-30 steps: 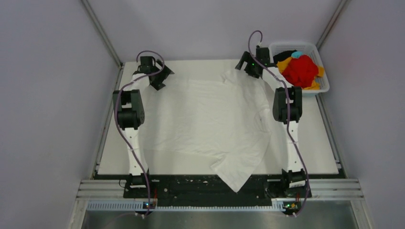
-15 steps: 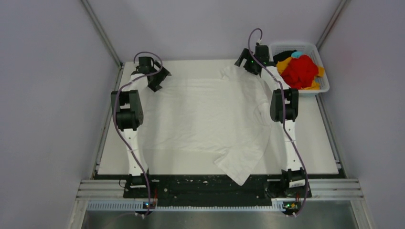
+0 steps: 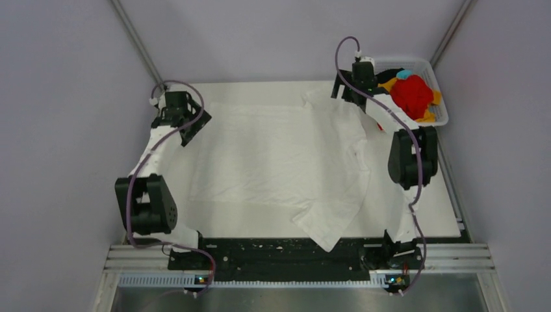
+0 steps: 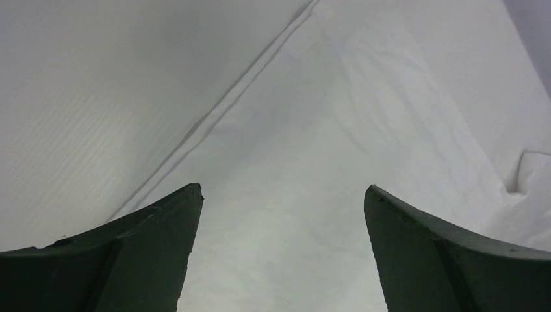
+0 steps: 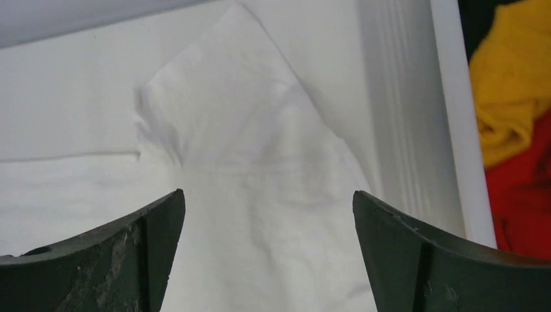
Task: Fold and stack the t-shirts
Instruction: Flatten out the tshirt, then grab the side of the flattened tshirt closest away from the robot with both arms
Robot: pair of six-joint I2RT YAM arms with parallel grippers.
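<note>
The left gripper (image 4: pixel 282 186) is hovering, jaws released, over the far-left part of the white t-shirt (image 3: pixel 279 162), which is lying spread across the table (image 3: pixel 429 208). The right gripper (image 5: pixel 268 193) is hanging, jaws released, over its far-right sleeve. The red t-shirt (image 3: pixel 410 95) is sitting in the basket (image 3: pixel 444 119) at far right.

walls (image 3: pixel 65 97): plain pale grey | table (image 3: pixel 436 209): white top | near edge: black strip (image 3: pixel 279 257), aluminium rails (image 3: pixel 138 257) | light: even

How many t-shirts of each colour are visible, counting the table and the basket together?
white t-shirt: 1
red t-shirt: 1
yellow-orange t-shirt: 1
black t-shirt: 1
light blue t-shirt: 1
Total: 5, as far as the heap in the basket shows.
</note>
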